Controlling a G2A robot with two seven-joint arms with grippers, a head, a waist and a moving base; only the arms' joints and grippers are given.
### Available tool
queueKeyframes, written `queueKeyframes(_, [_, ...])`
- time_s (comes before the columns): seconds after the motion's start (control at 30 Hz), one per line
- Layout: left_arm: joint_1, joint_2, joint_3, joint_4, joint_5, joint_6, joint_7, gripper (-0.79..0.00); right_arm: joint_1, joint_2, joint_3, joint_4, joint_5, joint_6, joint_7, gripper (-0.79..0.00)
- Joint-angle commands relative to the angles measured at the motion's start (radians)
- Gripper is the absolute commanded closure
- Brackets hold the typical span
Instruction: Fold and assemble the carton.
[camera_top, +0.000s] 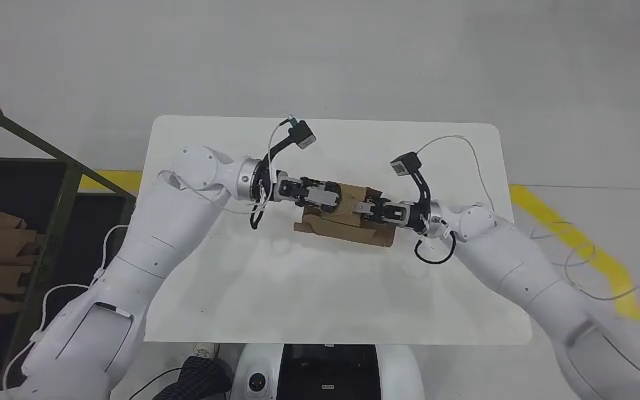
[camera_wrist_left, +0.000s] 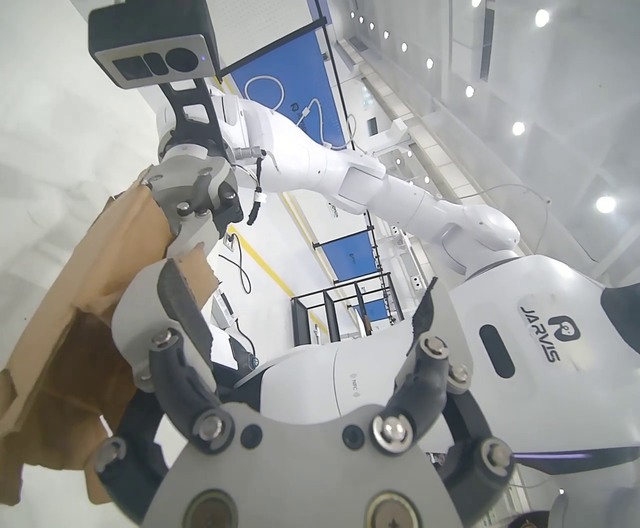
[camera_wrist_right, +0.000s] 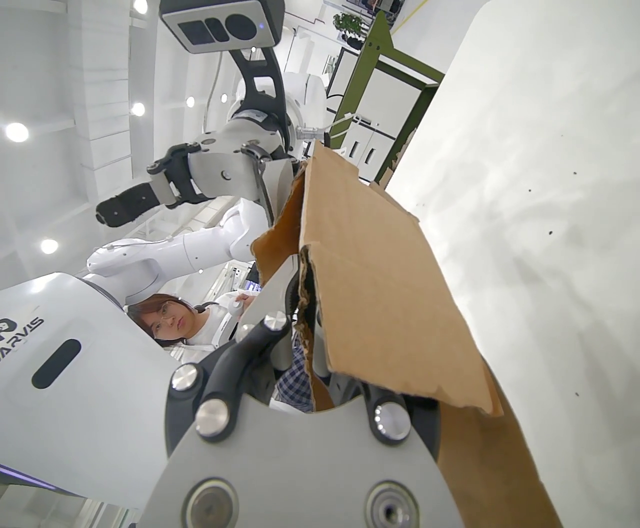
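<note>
Top view: one white table (camera_top: 300, 290), one brown carton (camera_top: 340, 222) at its middle, and two arms meeting over it, the left gripper (camera_top: 325, 195) at the carton's left end and the right gripper (camera_top: 365, 208) at its right end. Each wrist carries one small camera on a black bracket, two in all (camera_top: 300, 133) (camera_top: 403, 165). From this height the carton looks partly folded and flattish, and how the fingers stand is hard to read. Left wrist view: here the left gripper (camera_wrist_left: 300, 280) is plainly spread wide, one finger (camera_wrist_left: 172, 305) lying against a torn cardboard edge and the other (camera_wrist_left: 432, 320) standing free in the air. The carton (camera_wrist_left: 90, 280) hangs beside that first finger, and farther off the right gripper (camera_wrist_left: 187, 247) has its fingers drawn together on a cardboard flap. Right wrist view: this adds the carton's broad flat panel (camera_wrist_right: 380, 300) close up, with the table's white top behind it. The right gripper (camera_wrist_right: 312, 310) pinches the panel's ragged edge, with one finger (camera_wrist_right: 280, 295) on the near face (the other is hidden behind the cardboard). Beyond it the left gripper (camera_wrist_right: 195, 200) is splayed, with one black finger (camera_wrist_right: 125, 204) pointing away from the carton.
</note>
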Motion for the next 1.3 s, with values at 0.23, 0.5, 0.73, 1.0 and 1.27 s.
queueKeyframes(0.23, [0.054, 0.02, -0.088, -0.014, -0.044, -0.003, 0.005, -0.785, -0.002, 0.013, 0.014, -0.009, 0.008, 0.002, 0.002, 0.0])
queueKeyframes(0.5, [0.068, 0.026, -0.108, 0.005, -0.017, 0.007, 0.018, -0.785, -0.008, 0.024, 0.018, -0.04, -0.005, -0.008, -0.008, 0.0])
queueKeyframes(0.73, [0.058, 0.026, -0.115, 0.029, 0.022, -0.001, 0.052, -0.785, -0.009, 0.028, -0.001, -0.071, -0.017, -0.006, -0.006, 0.0])
queueKeyframes(1.0, [0.051, 0.024, -0.109, 0.039, 0.031, 0.004, 0.048, -0.785, 0.006, 0.015, -0.036, -0.085, -0.013, 0.003, 0.003, 0.0])
queueKeyframes(1.27, [0.046, 0.019, -0.093, 0.037, 0.035, 0.004, 0.045, -0.785, 0.021, -0.002, -0.063, -0.069, 0.003, 0.01, 0.01, 0.0])
